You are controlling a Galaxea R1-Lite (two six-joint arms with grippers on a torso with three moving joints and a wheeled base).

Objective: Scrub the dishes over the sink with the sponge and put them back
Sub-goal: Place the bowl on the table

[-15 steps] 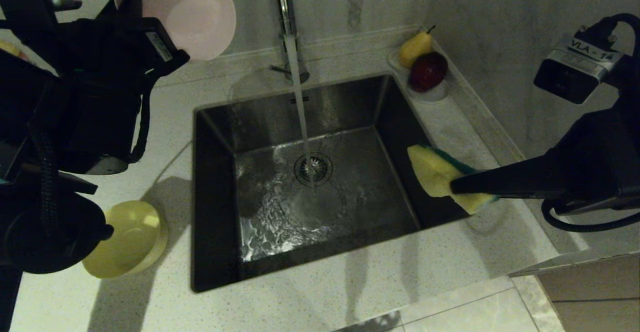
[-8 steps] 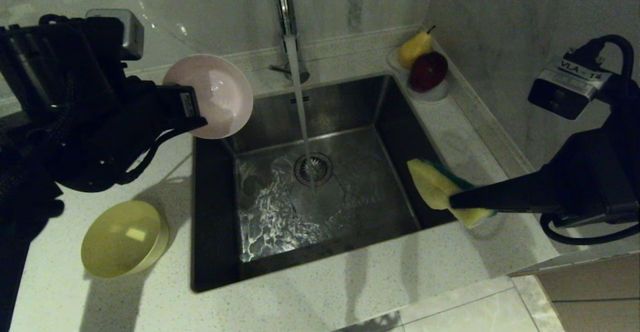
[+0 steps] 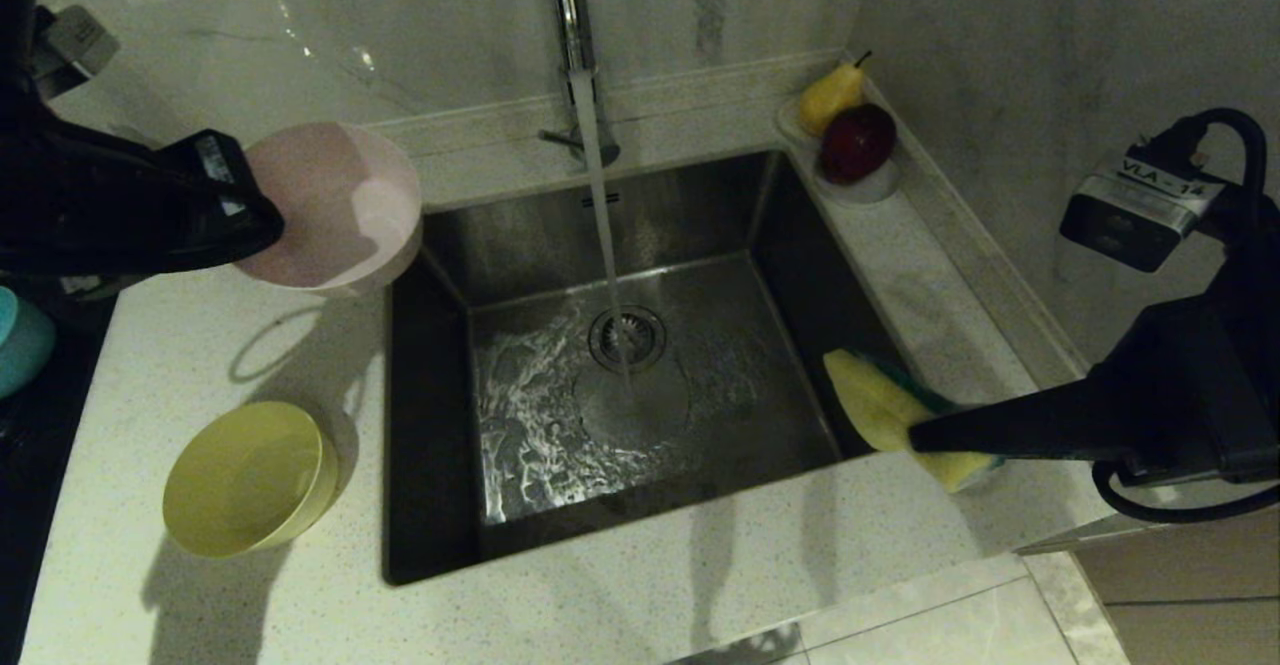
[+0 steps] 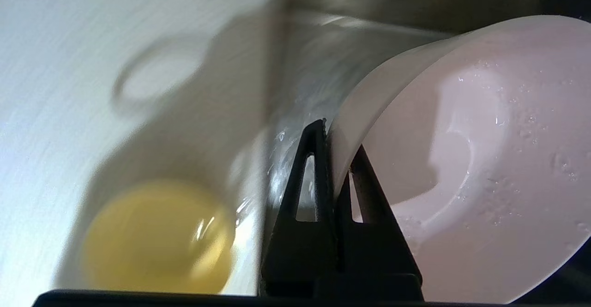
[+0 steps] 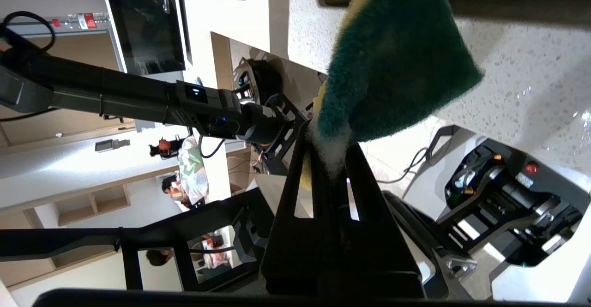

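Note:
My left gripper [image 3: 255, 220] is shut on the rim of the pale pink bowl [image 3: 330, 205], holding it tilted well above the counter by the far left corner of the sink [image 3: 430, 425]. In the left wrist view the fingers [image 4: 318, 159] pinch the wet bowl wall [image 4: 461, 159]. The yellow bowl [image 3: 250, 478] stands upright on the counter left of the sink. A teal bowl [image 3: 20, 340] peeks in at the left edge. My right gripper [image 3: 915, 435] is shut on the sponge [image 3: 885, 410], yellow foam up, over the sink's right rim; its green face [image 5: 392, 62] shows in the right wrist view.
Water runs from the faucet [image 3: 570, 5] onto the drain strainer [image 3: 627, 337]. A white dish with a pear [image 3: 830, 95] and a red apple [image 3: 857, 142] stands at the back right corner. The counter's front edge drops off to a tiled floor [image 3: 950, 625].
My left arm has brought the pink bowl down from high at the back, first toward the sink, then left to the counter corner, turning it. The sponge has sunk slightly.

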